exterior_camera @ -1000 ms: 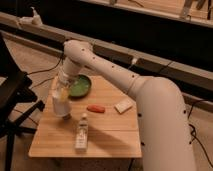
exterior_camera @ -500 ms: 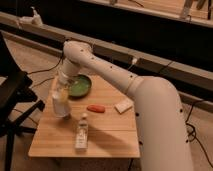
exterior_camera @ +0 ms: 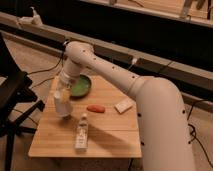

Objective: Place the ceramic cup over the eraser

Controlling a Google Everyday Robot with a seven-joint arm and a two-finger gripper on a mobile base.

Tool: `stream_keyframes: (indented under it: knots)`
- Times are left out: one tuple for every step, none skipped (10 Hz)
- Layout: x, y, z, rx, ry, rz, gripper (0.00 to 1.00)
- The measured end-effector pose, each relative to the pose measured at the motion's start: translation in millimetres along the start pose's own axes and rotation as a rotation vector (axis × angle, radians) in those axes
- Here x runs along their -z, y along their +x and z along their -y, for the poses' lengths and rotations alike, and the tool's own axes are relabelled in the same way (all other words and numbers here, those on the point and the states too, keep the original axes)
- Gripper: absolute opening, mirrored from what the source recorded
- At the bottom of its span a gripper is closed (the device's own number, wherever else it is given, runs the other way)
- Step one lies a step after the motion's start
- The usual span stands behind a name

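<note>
Far left: black chair close against the left side of a wooden table, little room there. Over the table's left edge: gripper pointing down, with the pale cup directly beneath it, at or just above the tabletop; whether clamped on the cup or only around it, impossible to tell. Just right and behind: green bowl near the back edge. Toward the front edge: small bottle, open wood on both sides. Mid-table: red-orange object, then the white eraser, well apart from the cup, bare wood in front. Right: white arm arching back to the robot's body, crowding the table's right edge. Compared with half a second ago: gripper and cup in practically the same spot, everything on the table unmoved.
</note>
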Motion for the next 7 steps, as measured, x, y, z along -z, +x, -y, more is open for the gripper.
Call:
stream_keyframes:
  knots:
    - [0.3, 0.8, -0.4, -0.002, 0.001, 0.005, 0.8]
    - [1.2, 1.0, -0.3, -0.003, 0.001, 0.008, 0.8]
    - [0.3, 0.0, -1.8, 0.0, -0.003, 0.009, 0.78]
    - [-3.6, -1.1, -1.6, 0.004, 0.0, 0.012, 0.7]
    - [-10.9, -4.7, 0.4, 0.005, 0.0, 0.009, 0.6]
    - [-16.0, -11.2, 1.3, 0.006, -0.001, 0.008, 0.49]
    - [-13.8, -12.9, -4.3, 0.007, 0.002, 0.009, 0.38]
